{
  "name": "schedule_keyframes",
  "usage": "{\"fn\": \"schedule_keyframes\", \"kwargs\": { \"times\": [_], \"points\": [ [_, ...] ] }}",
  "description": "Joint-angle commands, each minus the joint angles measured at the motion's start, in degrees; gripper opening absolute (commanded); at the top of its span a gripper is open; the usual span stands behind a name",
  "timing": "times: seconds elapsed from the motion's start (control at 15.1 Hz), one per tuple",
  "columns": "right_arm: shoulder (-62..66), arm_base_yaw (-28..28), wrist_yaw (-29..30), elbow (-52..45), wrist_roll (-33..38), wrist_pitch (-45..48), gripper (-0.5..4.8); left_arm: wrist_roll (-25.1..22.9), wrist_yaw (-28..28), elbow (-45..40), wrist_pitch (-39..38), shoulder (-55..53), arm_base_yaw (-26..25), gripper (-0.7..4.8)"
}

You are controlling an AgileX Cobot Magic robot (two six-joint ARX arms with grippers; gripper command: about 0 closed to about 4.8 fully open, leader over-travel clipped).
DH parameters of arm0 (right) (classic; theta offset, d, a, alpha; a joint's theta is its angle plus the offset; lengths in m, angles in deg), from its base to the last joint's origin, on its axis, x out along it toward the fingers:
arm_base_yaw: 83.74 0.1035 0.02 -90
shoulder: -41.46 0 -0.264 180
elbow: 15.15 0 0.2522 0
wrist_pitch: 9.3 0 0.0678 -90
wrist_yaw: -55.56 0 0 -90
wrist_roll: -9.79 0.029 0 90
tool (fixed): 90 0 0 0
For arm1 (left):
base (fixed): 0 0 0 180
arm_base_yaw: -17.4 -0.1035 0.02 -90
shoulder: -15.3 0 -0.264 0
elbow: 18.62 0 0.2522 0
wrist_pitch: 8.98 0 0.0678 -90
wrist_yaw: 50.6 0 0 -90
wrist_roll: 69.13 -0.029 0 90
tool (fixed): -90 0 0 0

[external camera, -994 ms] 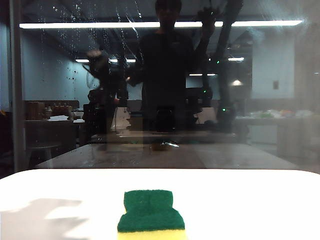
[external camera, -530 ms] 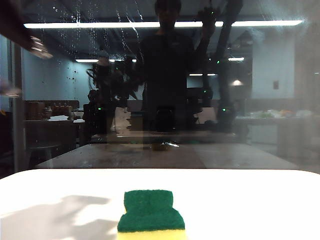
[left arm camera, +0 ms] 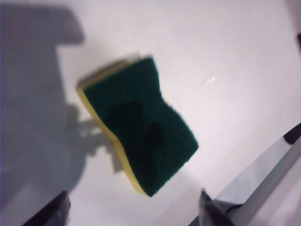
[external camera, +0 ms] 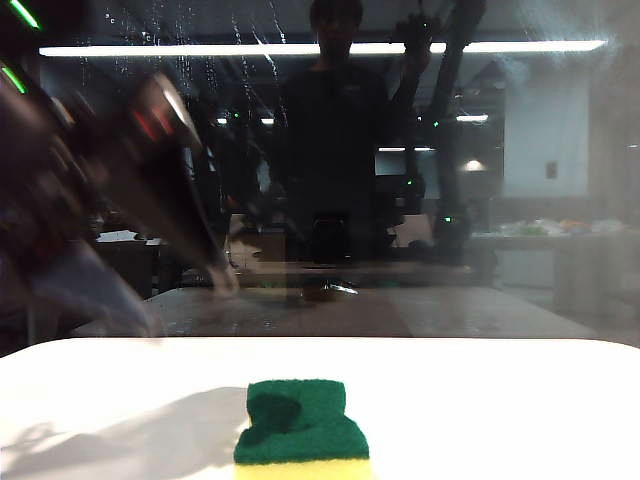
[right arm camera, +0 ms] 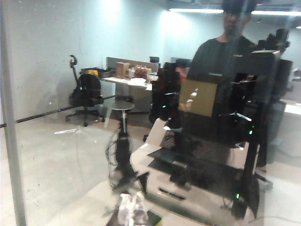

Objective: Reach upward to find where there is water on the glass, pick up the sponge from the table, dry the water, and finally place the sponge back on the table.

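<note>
Now the sponge lies flat on the white table, green side up, near the front edge and about in the middle of the exterior view. Nothing touches it. A dark shadow falls across its green top and over the table to its left.

On the left of the exterior view the left arm shows as a big blurred dark shape in front of the glass. It is above the table and up-left of the sponge. In the left wrist view the left gripper hangs over the sponge, with the two dark fingertips at the picture edge on either side of it. The jaws stand wide apart and hold nothing.

Water sits high on the glass, as small pale drops and thin streaks near the upper left, just above and around the bright light bar.

For the right gripper, I cannot see it in any view. The right wrist camera only faces the glass, with the grey frame strip at one side and reflections of the room.
</note>
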Motion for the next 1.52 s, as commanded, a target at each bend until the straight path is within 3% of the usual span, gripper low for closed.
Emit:
{"fn": "schedule_keyframes", "kwargs": {
  "times": [0.07, 0.46, 0.86, 1.52],
  "points": [
    [-0.13, 0.00, -0.02, 0.24, 0.17, 0.42, -0.04, 0.26, 0.42, 2.08, 4.24, -8.02, 2.51, 4.09],
    [-0.13, 0.00, 0.02, 0.24, 0.17, 0.26, -0.04, 0.26, 0.17, 7.06, 4.74, -15.43, 2.80, 4.09],
    [-0.11, 0.02, 7.28, 0.24, 0.35, 0.07, -0.05, 1.33, -0.13, 7.69, 4.81, -19.69, 3.50, 4.09],
    [-0.09, 0.00, 7.26, 0.24, 0.35, 0.07, -0.05, 2.67, 0.50, 8.44, 6.84, -24.44, 6.40, 4.08]
  ]
}}
